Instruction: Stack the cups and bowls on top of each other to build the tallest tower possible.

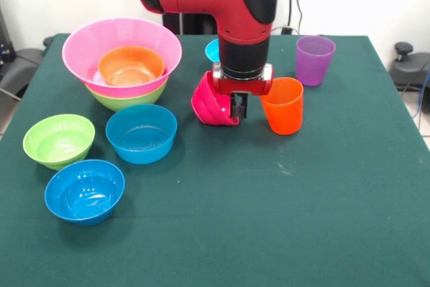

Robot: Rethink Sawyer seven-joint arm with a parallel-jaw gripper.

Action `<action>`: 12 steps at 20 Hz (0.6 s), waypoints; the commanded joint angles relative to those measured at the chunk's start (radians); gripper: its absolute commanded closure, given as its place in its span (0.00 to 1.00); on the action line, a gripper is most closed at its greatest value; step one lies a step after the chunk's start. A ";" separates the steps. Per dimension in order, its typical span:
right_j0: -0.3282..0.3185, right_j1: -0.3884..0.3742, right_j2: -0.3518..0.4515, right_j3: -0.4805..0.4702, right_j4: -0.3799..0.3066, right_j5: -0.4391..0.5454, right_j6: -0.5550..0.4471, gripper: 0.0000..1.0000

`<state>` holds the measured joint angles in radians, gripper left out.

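Observation:
My gripper point(236, 111) hangs over the middle of the table, shut on the rim of a magenta-red bowl point(209, 104) that is tipped on its side, low over the cloth. An orange cup point(283, 105) stands upright just right of the gripper. A purple cup point(314, 60) stands behind it at the back right. The tower stands at the back left: a lime green bowl point(124, 101) at the base, a huge pink bowl point(80, 55) in it, and an orange bowl point(131, 66) inside that.
A small lime green bowl point(58, 140), a blue bowl point(141, 134) and another blue bowl point(84, 191) sit at the front left. A cyan bowl point(211, 50) shows partly behind the arm. The green table point(302, 220) ends at the left, right and back.

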<state>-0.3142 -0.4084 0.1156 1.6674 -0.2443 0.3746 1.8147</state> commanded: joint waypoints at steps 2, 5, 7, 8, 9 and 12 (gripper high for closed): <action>0.036 0.024 0.006 -0.068 -0.014 -0.059 0.105 1.00; 0.042 0.020 -0.002 -0.068 -0.009 -0.055 0.109 1.00; 0.049 0.013 -0.007 -0.064 -0.001 -0.048 0.117 1.00; 0.050 0.007 -0.008 -0.060 0.000 -0.047 0.118 1.00; 0.050 0.003 -0.008 -0.056 0.002 -0.046 0.117 1.00; 0.055 0.000 -0.011 -0.059 0.000 -0.047 0.110 1.00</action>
<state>-0.2848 -0.4087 0.0785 1.6669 -0.2443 0.3746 1.8147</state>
